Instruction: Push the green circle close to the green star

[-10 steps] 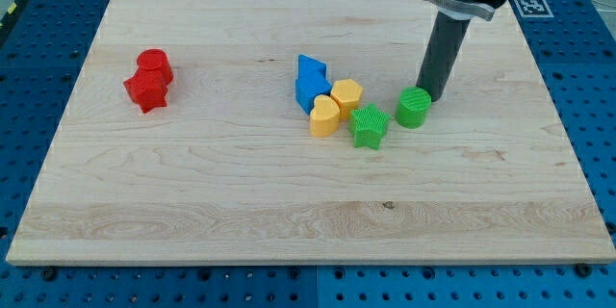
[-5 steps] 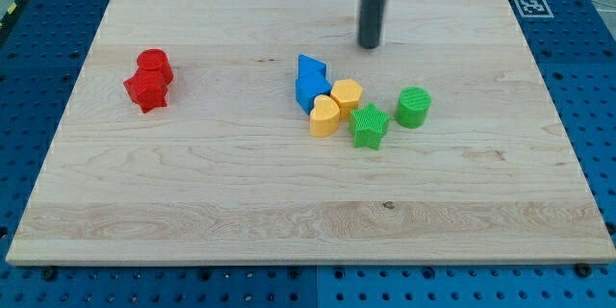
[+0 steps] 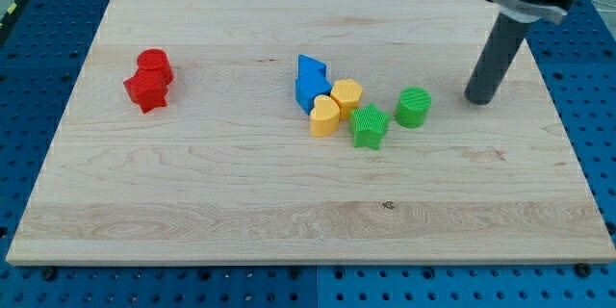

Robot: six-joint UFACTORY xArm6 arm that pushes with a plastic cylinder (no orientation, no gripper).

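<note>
My tip (image 3: 479, 101) rests on the surface (image 3: 241, 202) at the frame's centre right, to the right of the green circle (image 3: 414, 107) with a clear gap between them. There are no jaws on this arm, only a straight dark rod, so it grips nothing.

The green circle is a ribbed, short cylinder lying just right of the green star (image 3: 369, 125), close to it but not clearly touching. The star sits at the lower right of a tight cluster: two yellow blocks (image 3: 335, 106) with rounded faces, and two blue blocks (image 3: 310, 81), the upper one wedge-like. Far off at the left, a red circle (image 3: 153, 64) touches a red star (image 3: 145, 89).

The surface is pale wood with visible grain, set on a blue perforated base. Bare wood lies below the cluster and between my tip and the right edge.
</note>
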